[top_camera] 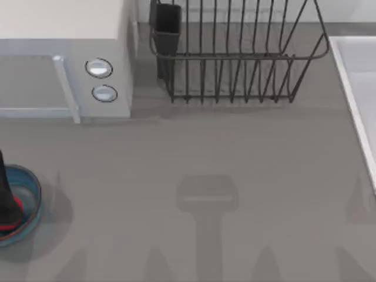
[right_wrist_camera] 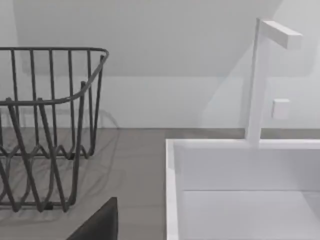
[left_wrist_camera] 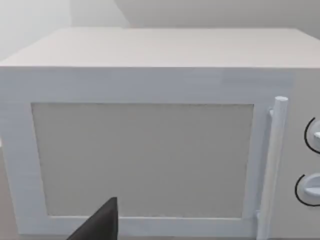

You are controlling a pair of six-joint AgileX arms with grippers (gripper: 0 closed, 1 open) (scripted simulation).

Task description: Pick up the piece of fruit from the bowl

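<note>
Top view has the bowl (top_camera: 32, 194) sitting at the far left edge of the grey table (top_camera: 194, 153), partly cut off by the frame. A dark gripper part, the left gripper (top_camera: 4, 202), comes in right over the bowl, and a bit of bright red, the piece of fruit (top_camera: 19, 204), peeks out just beside it inside the bowl. Honestly can't tell whether the fingers are spread or closed on the fruit, too much is out of frame.

Behind the bowl, toward the back left, there's a white microwave (top_camera: 64, 59) with two round knobs. A dark wire dish rack (top_camera: 235, 59) stands at the back middle, with a dark cup-like holder on its left end. A white sink (top_camera: 358, 88) runs along the right edge.

Left wrist view looks straight at the microwave door (left_wrist_camera: 142, 160) and its handle, with a dark finger tip (left_wrist_camera: 102, 225) poking in low. Right wrist view shows the rack, the sink with its faucet (right_wrist_camera: 260, 80), and a dark finger tip (right_wrist_camera: 100, 225) of the right gripper; can't tell its state either.
</note>
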